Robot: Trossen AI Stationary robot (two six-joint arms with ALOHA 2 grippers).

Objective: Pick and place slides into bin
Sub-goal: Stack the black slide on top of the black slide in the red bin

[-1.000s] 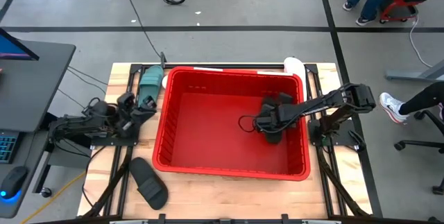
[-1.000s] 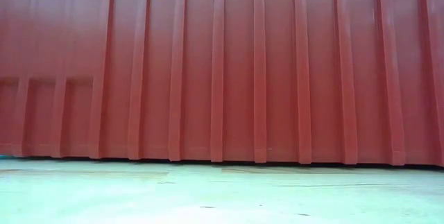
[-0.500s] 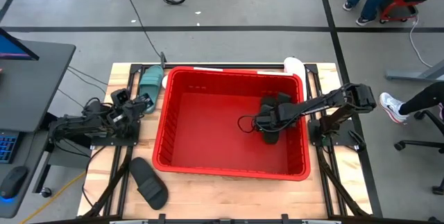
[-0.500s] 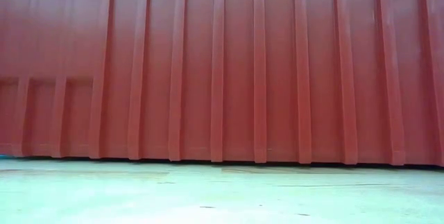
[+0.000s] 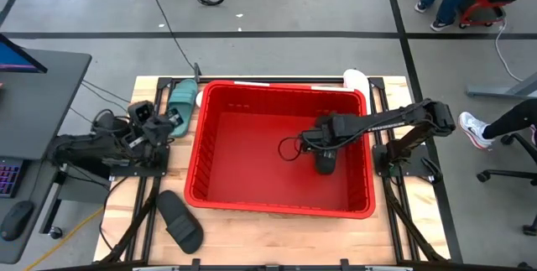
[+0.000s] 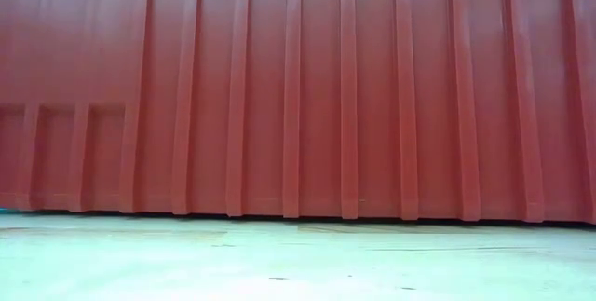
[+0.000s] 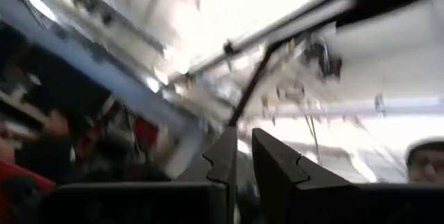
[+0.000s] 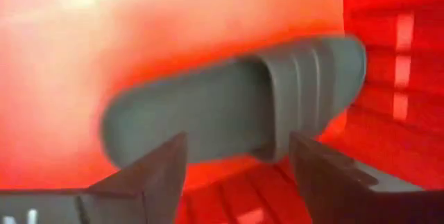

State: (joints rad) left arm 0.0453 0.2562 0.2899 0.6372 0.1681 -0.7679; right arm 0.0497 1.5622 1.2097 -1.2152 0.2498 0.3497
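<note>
A pale wooden slatted table (image 5: 277,229) carries a large bright red rectangular plastic bin (image 5: 281,149) with sloped ribbed walls and a thick rim, its outer wall filling the low view (image 6: 298,87). The right arm reaches over the bin's right rim, and the right tool (image 5: 323,141) hangs inside the bin near its right wall; the right wrist view shows its two fingers (image 8: 156,172) spread wide and released, gripping nothing. Just ahead of that tool, past its fingertips, a black foam-rubber slide with a ribbed strap (image 8: 236,106) lies on the red bin floor, apart from both fingers; from above it shows as a dark shape directly under the tool (image 5: 325,162). The left arm sits outside the bin beside its left wall, and the left tool (image 5: 155,128) is tilted upward, its two dark fingers (image 7: 225,161) standing close together with only a narrow gap between them and nothing held. Just beyond the left tool, a dull teal-green foam slide (image 5: 180,101) lies on the table against the bin's left outer wall. On the near side of that tool, well apart from it, a second black foam slide (image 5: 180,221) lies on the table by the bin's near left corner. A white slide (image 5: 356,78) peeks out behind the bin's far right corner, beyond the right arm.
</note>
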